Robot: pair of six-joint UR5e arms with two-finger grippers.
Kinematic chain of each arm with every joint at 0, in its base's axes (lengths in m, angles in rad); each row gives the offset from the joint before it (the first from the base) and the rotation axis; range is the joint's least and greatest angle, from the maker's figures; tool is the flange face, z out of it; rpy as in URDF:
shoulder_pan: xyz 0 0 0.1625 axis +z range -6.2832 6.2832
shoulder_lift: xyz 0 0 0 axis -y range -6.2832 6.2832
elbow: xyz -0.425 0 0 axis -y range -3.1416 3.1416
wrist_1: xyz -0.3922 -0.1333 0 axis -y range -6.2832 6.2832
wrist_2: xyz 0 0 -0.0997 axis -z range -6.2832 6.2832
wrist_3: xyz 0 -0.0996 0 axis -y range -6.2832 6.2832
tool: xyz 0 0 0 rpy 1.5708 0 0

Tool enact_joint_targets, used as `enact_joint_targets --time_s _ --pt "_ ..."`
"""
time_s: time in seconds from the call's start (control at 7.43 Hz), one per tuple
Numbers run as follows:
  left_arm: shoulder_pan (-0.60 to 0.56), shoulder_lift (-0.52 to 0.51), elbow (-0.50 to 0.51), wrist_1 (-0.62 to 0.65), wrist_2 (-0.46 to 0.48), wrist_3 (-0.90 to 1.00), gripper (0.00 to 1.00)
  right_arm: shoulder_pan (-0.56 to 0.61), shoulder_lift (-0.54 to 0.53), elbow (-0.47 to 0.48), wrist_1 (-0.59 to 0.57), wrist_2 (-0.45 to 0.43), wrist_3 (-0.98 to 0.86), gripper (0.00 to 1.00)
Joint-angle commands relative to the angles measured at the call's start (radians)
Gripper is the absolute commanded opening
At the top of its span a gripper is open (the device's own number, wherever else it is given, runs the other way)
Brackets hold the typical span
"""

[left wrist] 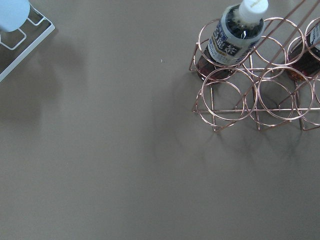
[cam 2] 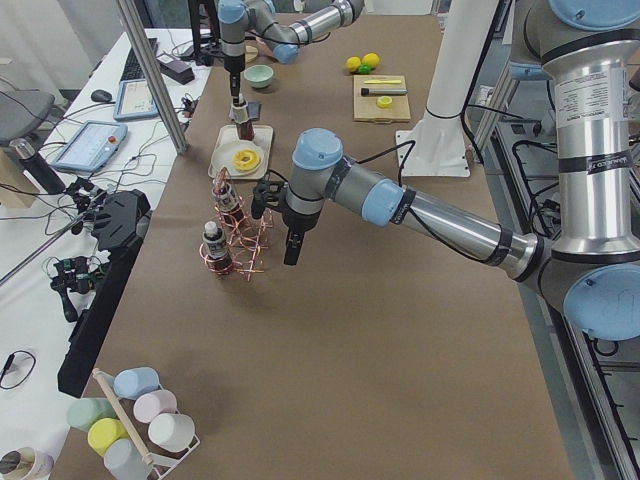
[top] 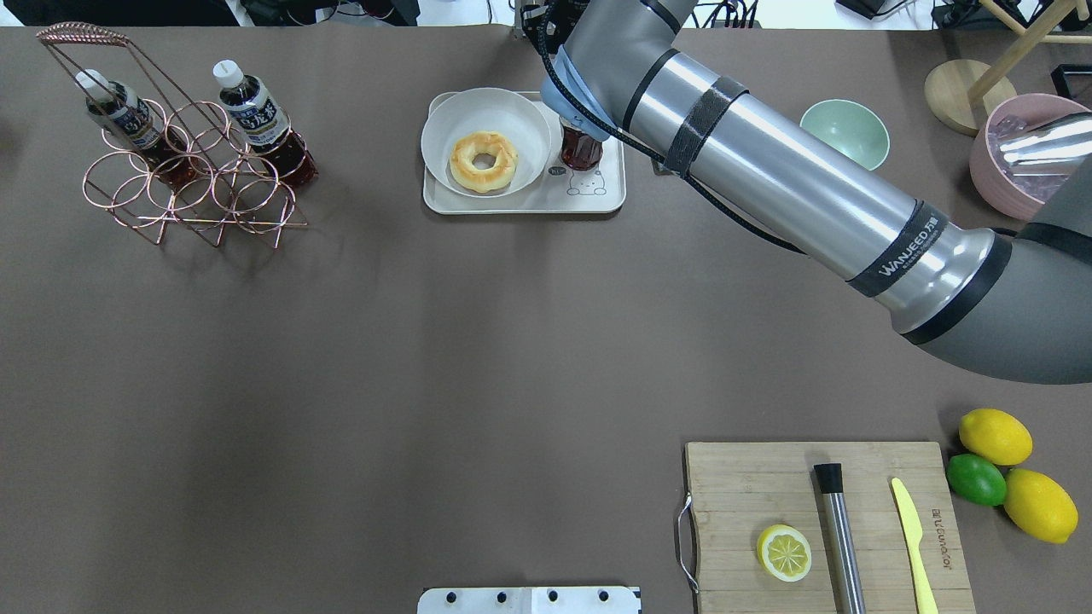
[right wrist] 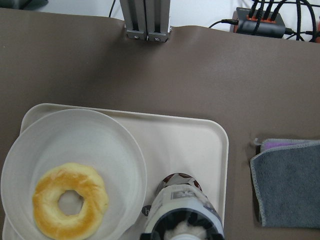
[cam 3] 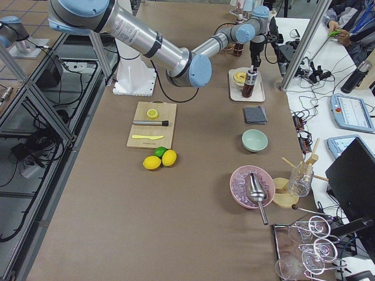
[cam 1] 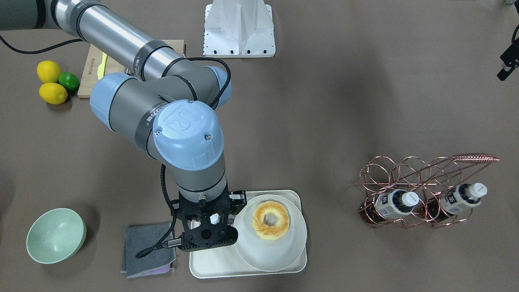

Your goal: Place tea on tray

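A tea bottle (top: pixel 581 150) with dark liquid stands upright on the right part of the cream tray (top: pixel 520 203), by the bear drawing. My right gripper (cam 1: pixel 214 221) is straight above it and opening around its white cap end; the right wrist view shows the bottle (right wrist: pixel 182 210) directly below the camera, over the tray (right wrist: pixel 190 140). Two more tea bottles (top: pixel 256 111) lie in a copper wire rack (top: pixel 188 183) at the far left. My left gripper (cam 2: pixel 290 250) hangs over the table near the rack; I cannot tell whether it is open or shut.
A white dish with a doughnut (top: pixel 484 160) fills the tray's left part. A grey cloth (cam 1: pixel 148 247) and a green bowl (cam 1: pixel 55 235) lie beside the tray. A cutting board (top: pixel 819 520) and lemons and a lime (top: pixel 994 473) are near the robot.
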Motion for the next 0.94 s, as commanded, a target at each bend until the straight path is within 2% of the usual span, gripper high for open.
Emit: enact_joint_targets --time_s 0.0,0.13,0.27,0.4,0.54,0.67,0.81 --pt "0.000 0.000 0.001 0.001 0.000 0.000 0.96 -0.003 -0.025 0.049 -0.002 0.002 0.000 1.00" --pt "0.000 -0.003 0.006 0.001 0.000 0.000 0.96 0.001 -0.038 0.099 -0.011 0.019 0.000 1.00" --pt "0.000 -0.009 0.011 0.001 0.000 0.000 0.96 0.024 -0.105 0.201 -0.034 0.065 -0.005 1.00" --pt "0.000 -0.005 0.015 0.004 0.000 0.001 0.96 0.062 -0.193 0.353 -0.107 0.100 -0.020 1.00" --pt "-0.010 0.000 0.038 0.001 0.000 0.017 0.96 0.090 -0.306 0.549 -0.214 0.114 -0.090 1.00" --pt "-0.015 -0.011 0.053 0.005 0.002 0.061 0.96 0.117 -0.432 0.715 -0.280 0.114 -0.182 1.00" --pt "-0.024 -0.015 0.088 0.005 0.005 0.116 0.96 0.157 -0.554 0.838 -0.305 0.137 -0.243 1.00"
